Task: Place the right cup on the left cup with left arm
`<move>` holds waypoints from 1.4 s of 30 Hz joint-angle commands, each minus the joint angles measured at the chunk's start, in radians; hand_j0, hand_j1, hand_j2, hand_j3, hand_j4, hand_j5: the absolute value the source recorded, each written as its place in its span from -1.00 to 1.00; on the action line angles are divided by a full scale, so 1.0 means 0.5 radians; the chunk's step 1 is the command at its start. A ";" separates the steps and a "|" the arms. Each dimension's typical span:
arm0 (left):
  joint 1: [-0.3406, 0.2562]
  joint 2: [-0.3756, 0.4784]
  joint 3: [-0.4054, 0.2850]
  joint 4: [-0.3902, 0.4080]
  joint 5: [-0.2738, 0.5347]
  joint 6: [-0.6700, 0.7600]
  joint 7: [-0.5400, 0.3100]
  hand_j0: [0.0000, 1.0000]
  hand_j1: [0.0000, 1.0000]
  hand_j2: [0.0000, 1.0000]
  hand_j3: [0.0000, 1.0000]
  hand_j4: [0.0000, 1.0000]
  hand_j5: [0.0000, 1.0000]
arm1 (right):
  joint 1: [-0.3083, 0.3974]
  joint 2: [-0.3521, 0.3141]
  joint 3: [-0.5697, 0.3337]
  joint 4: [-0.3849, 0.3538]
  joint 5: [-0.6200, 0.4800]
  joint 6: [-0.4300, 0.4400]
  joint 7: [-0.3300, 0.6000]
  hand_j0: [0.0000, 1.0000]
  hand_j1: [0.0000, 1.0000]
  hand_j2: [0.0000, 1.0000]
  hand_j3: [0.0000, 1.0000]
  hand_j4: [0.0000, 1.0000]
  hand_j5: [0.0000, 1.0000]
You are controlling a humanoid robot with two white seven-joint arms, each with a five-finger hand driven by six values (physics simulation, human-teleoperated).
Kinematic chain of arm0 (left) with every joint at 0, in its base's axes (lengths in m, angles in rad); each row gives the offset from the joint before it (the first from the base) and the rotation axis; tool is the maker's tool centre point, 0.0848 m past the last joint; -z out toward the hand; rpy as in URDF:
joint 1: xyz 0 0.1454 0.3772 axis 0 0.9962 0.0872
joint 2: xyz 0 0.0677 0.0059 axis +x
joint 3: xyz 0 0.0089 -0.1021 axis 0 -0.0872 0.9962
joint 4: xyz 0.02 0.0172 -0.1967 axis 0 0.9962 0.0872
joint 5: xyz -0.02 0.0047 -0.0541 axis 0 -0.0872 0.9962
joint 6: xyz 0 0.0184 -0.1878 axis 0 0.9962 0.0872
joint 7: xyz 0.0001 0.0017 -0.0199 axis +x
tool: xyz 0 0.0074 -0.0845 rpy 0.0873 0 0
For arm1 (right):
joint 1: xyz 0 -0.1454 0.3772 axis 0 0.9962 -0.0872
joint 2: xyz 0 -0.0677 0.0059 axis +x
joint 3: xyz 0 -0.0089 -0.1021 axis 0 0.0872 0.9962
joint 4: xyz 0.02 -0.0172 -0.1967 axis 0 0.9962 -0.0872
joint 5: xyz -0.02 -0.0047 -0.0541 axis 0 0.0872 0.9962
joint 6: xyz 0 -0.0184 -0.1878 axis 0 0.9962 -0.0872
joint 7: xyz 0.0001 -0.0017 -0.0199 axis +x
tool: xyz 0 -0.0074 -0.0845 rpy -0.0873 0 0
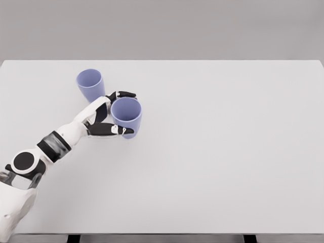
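The left hand (109,117) is closed around the right cup (126,115), which is grasped from its left side. One dark finger (123,94) is laid along the far edge of the cup's rim, and another dark finger (112,130) is wrapped across the near side of the cup's wall, so that the cup is pinched between them. The palm is pressed against the cup's left wall. From the cup, the white forearm (66,135) is seen running down and to the left, with a dark band at the wrist, and the arm is traced back to the lower left corner of the view.

The right cup is pale blue-violet, upright, with its open mouth turned up. Whether its base is touching the table or is raised slightly above it cannot be told. The left cup (90,85), of the same colour, is seen just behind and to the left of the held cup, upright and standing on the white table (228,152). The two cups are near each other but apart, with the hand's knuckles lying between them. The rest of the table extends well to the right of the held cup.
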 commanded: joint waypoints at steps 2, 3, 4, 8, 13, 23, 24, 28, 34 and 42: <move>0.000 0.002 0.008 -0.024 0.010 0.098 0.000 0.39 0.39 0.39 0.39 0.39 0.39 | 0.000 0.000 0.000 0.000 0.000 0.000 0.000 1.00 1.00 1.00 1.00 1.00 1.00; -0.003 0.002 0.032 -0.033 0.010 0.132 0.000 0.39 0.39 0.39 0.39 0.39 0.39 | 0.000 0.000 0.000 0.000 0.000 0.000 0.000 1.00 1.00 1.00 1.00 1.00 1.00; -0.006 0.002 0.041 -0.036 0.010 0.135 0.000 0.39 0.39 0.39 0.39 0.39 0.39 | 0.000 0.000 0.000 0.000 0.000 0.000 0.000 1.00 1.00 1.00 1.00 1.00 1.00; -0.037 0.002 0.063 -0.036 0.010 0.181 0.000 0.39 0.39 0.39 0.39 0.39 0.39 | 0.000 0.000 0.000 0.000 0.000 0.000 0.000 1.00 1.00 1.00 1.00 1.00 1.00; -0.083 0.002 0.090 -0.036 0.013 0.190 0.000 0.39 0.39 0.39 0.39 0.39 0.39 | 0.000 0.000 0.000 0.000 0.000 0.000 0.000 1.00 1.00 1.00 1.00 1.00 1.00; -0.206 0.002 0.158 -0.018 0.028 0.193 0.000 0.39 0.39 0.39 0.39 0.39 0.39 | 0.000 0.000 0.000 0.000 0.000 0.000 0.000 1.00 1.00 1.00 1.00 1.00 1.00; -0.221 0.002 0.164 -0.018 0.028 0.193 0.000 0.39 0.39 0.39 0.39 0.39 0.39 | 0.000 0.000 0.000 0.000 0.000 0.000 0.000 1.00 1.00 1.00 1.00 1.00 1.00; -0.236 0.002 0.195 -0.015 0.028 0.193 0.000 0.39 0.39 0.39 0.39 0.39 0.39 | 0.000 0.000 0.000 0.000 0.000 0.000 0.000 1.00 1.00 1.00 1.00 1.00 1.00; -0.273 -0.001 0.259 -0.009 0.028 0.248 0.000 0.39 0.39 0.39 0.39 0.39 0.39 | 0.000 0.000 0.000 0.000 0.000 0.000 0.000 1.00 1.00 1.00 1.00 1.00 1.00; -0.325 -0.004 0.321 -0.003 0.025 0.245 0.000 0.39 0.39 0.39 0.39 0.39 0.39 | 0.000 0.000 0.000 0.000 0.000 0.000 0.000 1.00 1.00 1.00 1.00 1.00 1.00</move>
